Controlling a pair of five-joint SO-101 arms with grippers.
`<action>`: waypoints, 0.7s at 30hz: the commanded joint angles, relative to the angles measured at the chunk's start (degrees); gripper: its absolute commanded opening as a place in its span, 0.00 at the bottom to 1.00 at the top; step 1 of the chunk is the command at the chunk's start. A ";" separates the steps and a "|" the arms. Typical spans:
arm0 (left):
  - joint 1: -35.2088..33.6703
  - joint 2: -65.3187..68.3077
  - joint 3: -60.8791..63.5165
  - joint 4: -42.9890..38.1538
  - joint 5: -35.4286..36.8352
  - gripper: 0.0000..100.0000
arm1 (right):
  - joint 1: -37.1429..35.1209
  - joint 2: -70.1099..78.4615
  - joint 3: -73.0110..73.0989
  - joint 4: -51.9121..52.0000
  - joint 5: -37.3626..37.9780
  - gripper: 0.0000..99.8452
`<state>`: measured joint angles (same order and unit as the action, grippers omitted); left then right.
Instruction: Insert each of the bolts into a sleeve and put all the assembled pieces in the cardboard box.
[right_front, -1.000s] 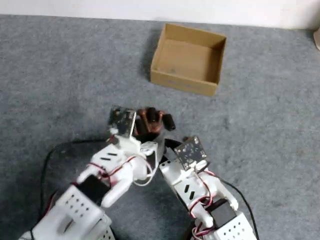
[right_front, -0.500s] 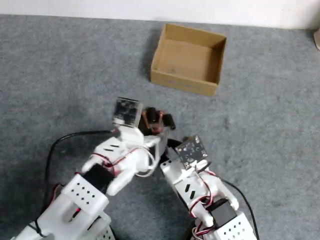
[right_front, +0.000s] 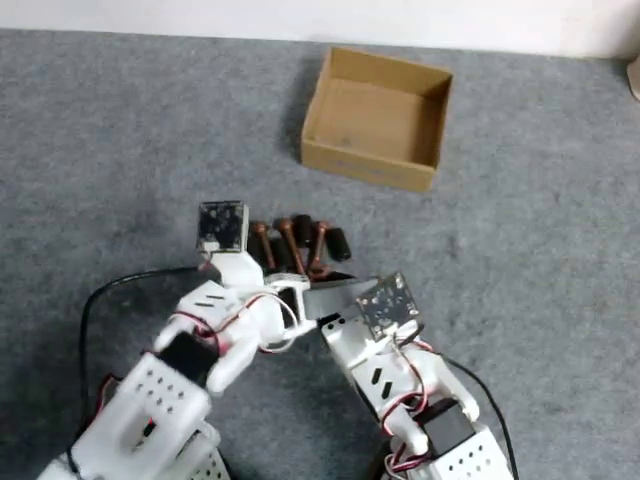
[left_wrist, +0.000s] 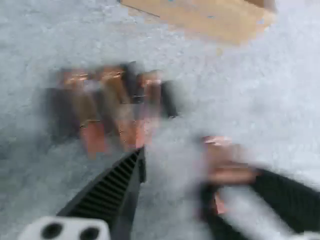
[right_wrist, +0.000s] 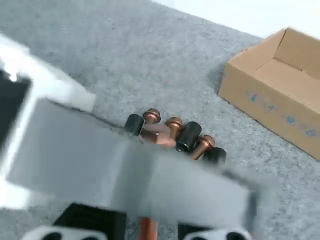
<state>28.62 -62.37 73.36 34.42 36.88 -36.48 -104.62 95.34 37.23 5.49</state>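
The cardboard box (right_front: 370, 165) sits upright with its top open toward the 12 o'clock edge of the grey table (right_front: 120, 130). Near the middle of the table, loose copper bolts (right_front: 288, 240) and black sleeves (right_front: 338, 243) lie in one tight cluster, touching or just beside each other. The box is well apart from this cluster, at about 1 o'clock from it. In the right wrist view three bolt heads and the dark sleeves lie side by side, with the box beyond them.

The left gripper (right_front: 290, 292) hangs just at 6 o'clock of the cluster, about a hand's width above the table. It stands wide open and holds nothing.

The right gripper (right_wrist: 150, 235) is near the cluster at about 5 o'clock, right beside the left one. Its jaws are drawn in, clamped on the copper shaft of a bolt (right_wrist: 146, 226). The left arm (right_wrist: 125, 175) crosses in front of it as a grey bar.
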 joint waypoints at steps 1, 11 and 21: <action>0.48 -8.84 0.92 1.23 1.67 0.57 | 0.48 -0.66 -0.92 -0.22 0.53 0.00; -4.09 -41.89 9.89 6.95 1.67 0.40 | 0.75 -0.48 -0.75 -3.21 0.53 0.00; -22.02 -37.49 7.34 6.95 -0.44 0.00 | 4.00 -0.48 0.92 -3.12 0.62 0.00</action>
<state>10.77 -100.88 83.38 41.36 37.67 -34.29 -104.62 95.60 36.44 5.58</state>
